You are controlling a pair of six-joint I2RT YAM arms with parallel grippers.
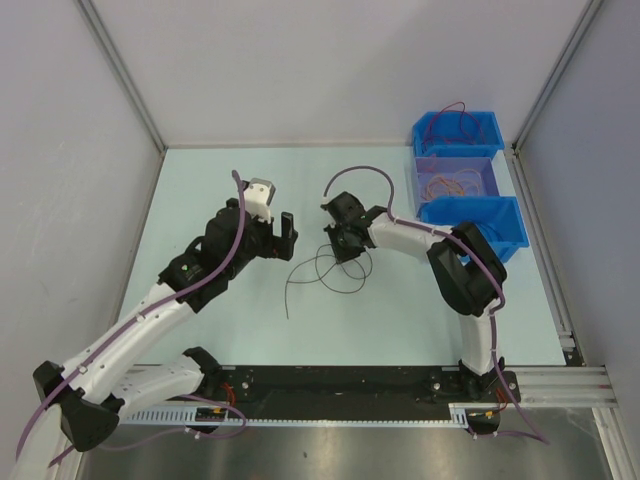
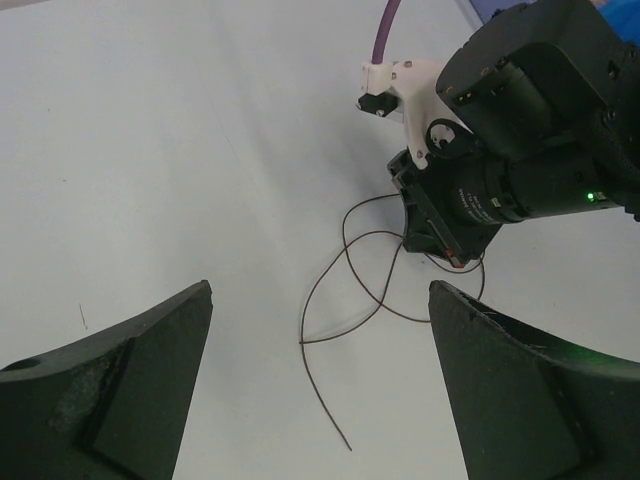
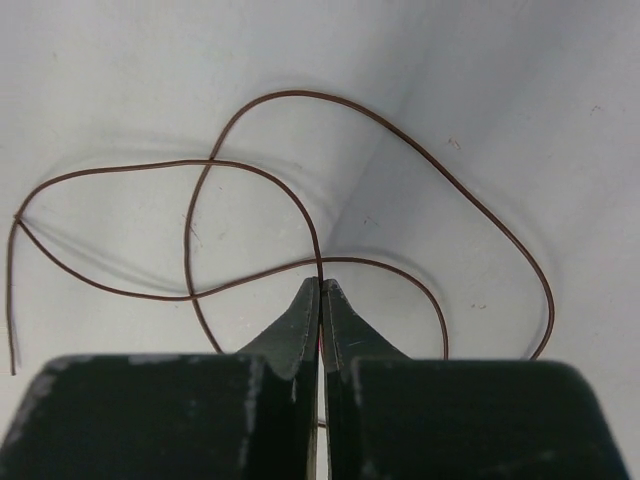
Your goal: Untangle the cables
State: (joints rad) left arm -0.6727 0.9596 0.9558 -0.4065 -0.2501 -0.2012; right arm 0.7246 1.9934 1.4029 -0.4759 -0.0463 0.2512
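Grasp made, pull pending
Right gripper (image 3: 320, 300) clamped on dark red cable (image 3: 250, 165) (left gripper (image 2: 320, 290) gapes); next, probably draw the loops apart.

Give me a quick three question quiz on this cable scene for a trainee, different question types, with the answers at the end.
1. True or false: the left pincer is closed on a cable.
2. What is the right pincer shut on? A the dark red cable; B the left pincer; C nothing.
3. Fill in: on the table, the bins stand along the ____ edge.
Key: 1 false, it stands open and empty; 2 A; 3 right.
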